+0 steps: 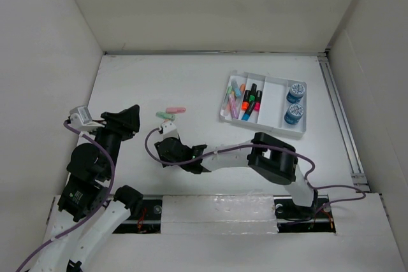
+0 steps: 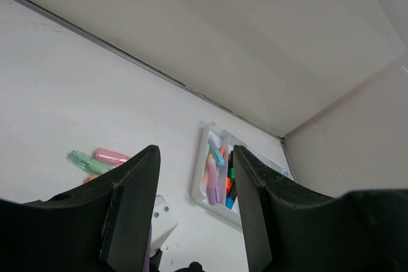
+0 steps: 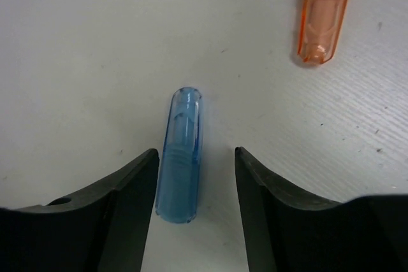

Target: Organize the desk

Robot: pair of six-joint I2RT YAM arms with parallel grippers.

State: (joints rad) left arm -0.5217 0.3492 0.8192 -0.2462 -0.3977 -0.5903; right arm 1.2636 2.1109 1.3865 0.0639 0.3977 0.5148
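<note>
A translucent blue highlighter lies flat on the white desk, between the fingers of my right gripper, close to the left finger. The jaws stand open and neither finger grips the highlighter. A translucent orange highlighter lies farther out to the right. In the top view my right gripper reaches left and points down, hiding the blue highlighter and most of the orange one. My left gripper is open and empty, raised at the desk's left side.
A pink highlighter and a green highlighter lie just beyond the right gripper. A white compartmented tray at the back right holds several markers and two blue round containers. White walls border the desk.
</note>
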